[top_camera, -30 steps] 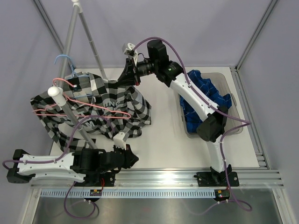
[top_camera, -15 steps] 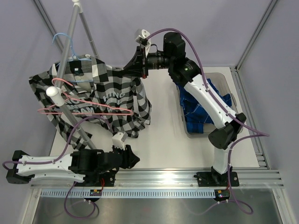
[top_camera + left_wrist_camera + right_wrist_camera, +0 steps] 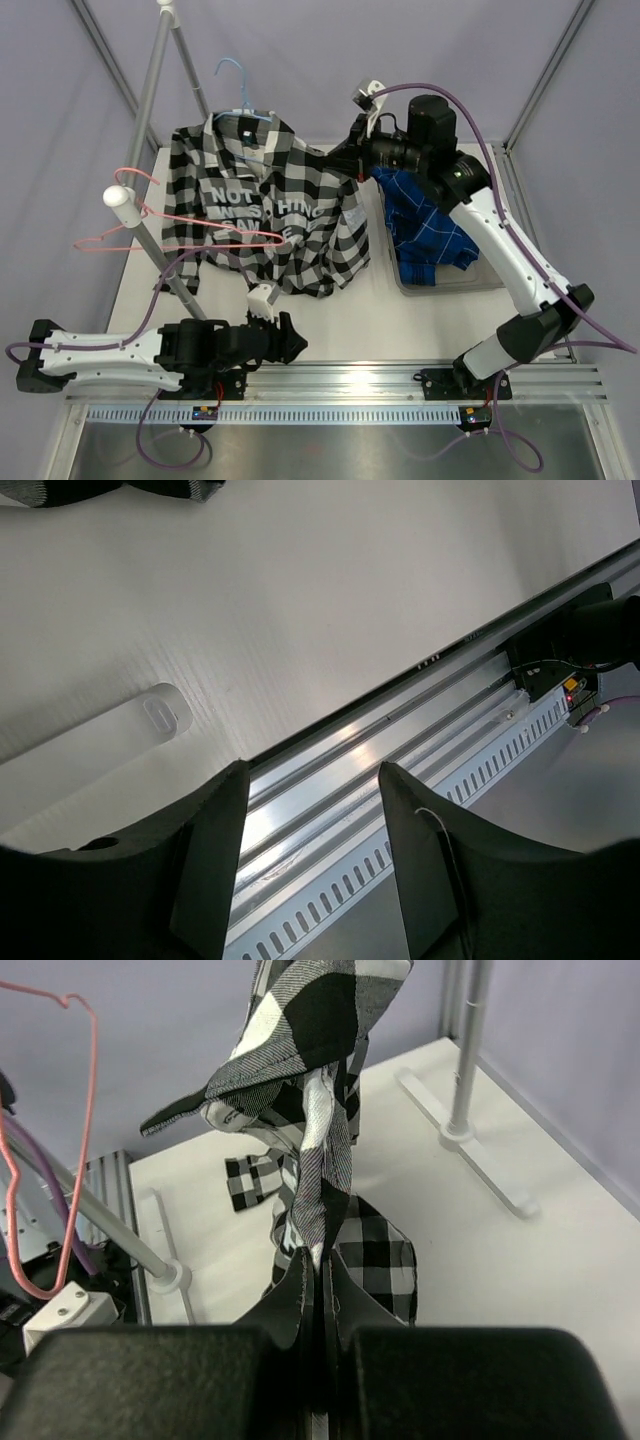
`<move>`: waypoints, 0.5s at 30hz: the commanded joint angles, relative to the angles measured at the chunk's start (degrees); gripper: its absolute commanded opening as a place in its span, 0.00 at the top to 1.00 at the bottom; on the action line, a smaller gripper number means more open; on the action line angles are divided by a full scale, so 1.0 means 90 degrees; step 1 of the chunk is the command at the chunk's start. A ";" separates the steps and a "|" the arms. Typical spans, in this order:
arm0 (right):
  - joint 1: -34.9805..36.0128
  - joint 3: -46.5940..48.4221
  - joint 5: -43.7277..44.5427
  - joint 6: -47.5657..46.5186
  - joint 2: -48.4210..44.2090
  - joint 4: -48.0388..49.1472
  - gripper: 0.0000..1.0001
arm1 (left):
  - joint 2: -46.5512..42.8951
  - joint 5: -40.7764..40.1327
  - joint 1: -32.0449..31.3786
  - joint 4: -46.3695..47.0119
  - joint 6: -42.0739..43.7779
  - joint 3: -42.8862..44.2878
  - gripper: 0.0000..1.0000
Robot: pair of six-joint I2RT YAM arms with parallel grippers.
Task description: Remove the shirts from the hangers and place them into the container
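My right gripper point(image 3: 347, 160) is shut on an edge of the black, white and grey checked shirt point(image 3: 270, 215) and holds it up, spread out, left of the container point(image 3: 455, 284). In the right wrist view the cloth point(image 3: 310, 1020) runs up from the shut jaws point(image 3: 318, 1260). The light blue hanger point(image 3: 243, 92) still sits in the shirt's collar. A pink hanger point(image 3: 170, 217) hangs bare on the rack. The blue plaid shirt point(image 3: 425, 225) lies in the container. Low at the table's front edge, my left gripper point(image 3: 290, 338) stands open and holds nothing point(image 3: 312, 770).
The rack's slanted pole point(image 3: 150, 260) with its white cap stands at the left, its feet on the table point(image 3: 460, 1110). An aluminium rail point(image 3: 400, 740) runs along the front edge under my left gripper. Purple cables trail from both arms.
My right gripper has swung up and to the right, pulling the checked shirt and light blue hanger away from the rack and spreading the cloth. My left gripper has opened.
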 commanded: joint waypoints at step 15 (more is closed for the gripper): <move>-0.0273 -0.1647 0.3691 0.1179 -0.2834 -0.1766 1.00 | 0.2857 -0.0773 -0.1797 0.0159 0.1110 0.2732 0.40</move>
